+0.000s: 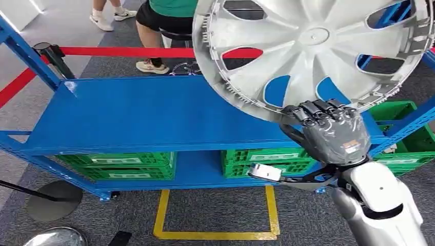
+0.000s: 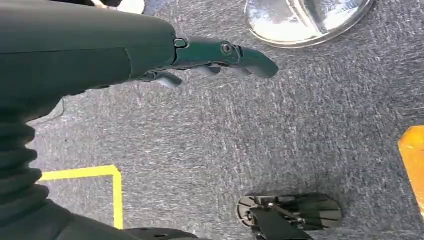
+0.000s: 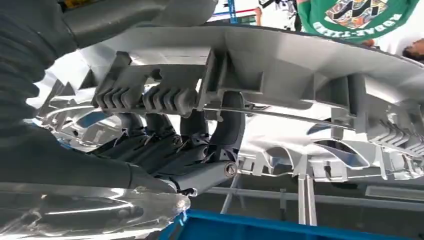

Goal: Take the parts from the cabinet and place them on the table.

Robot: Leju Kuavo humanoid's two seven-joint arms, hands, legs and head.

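Right robot hand (image 1: 328, 128): I see it raised in front of the blue rack, fingers curled over the lower rim of the hubcap and clamped on it — the right wrist view shows the dark fingers (image 3: 165, 130) hooked behind the rim's ribbed clips.
Hubcap (image 1: 308, 46): a large silver wheel cover with spokes and oval openings, held up tilted above the rack's top shelf, its face towards my head camera. It touches nothing but my right robot hand as far as I can tell.
Left robot hand (image 2: 220, 57): hanging low over the grey carpet, fingers stretched out together and nearly straight, holding nothing.
Blue rack (image 1: 138, 113): the top shelf lies broad and flat below the hubcap; I see it through the cover's openings as well.
Green crates (image 1: 123, 164): they sit on the lower shelf, one at the left and one near the middle, with another at the right end (image 1: 405, 138) beside my right arm.
Floor: grey carpet with a yellow taped square (image 1: 215, 215) just in front of the rack; a shiny silver part (image 2: 305, 20) lies on the carpet near my left robot hand.
Barrier: a red belt (image 1: 123, 51) runs behind the rack from a dark post.
Person (image 1: 164, 15): sitting on a stool behind the belt in a green top and dark shorts — a second pair of shoes (image 1: 110, 18) is further back.
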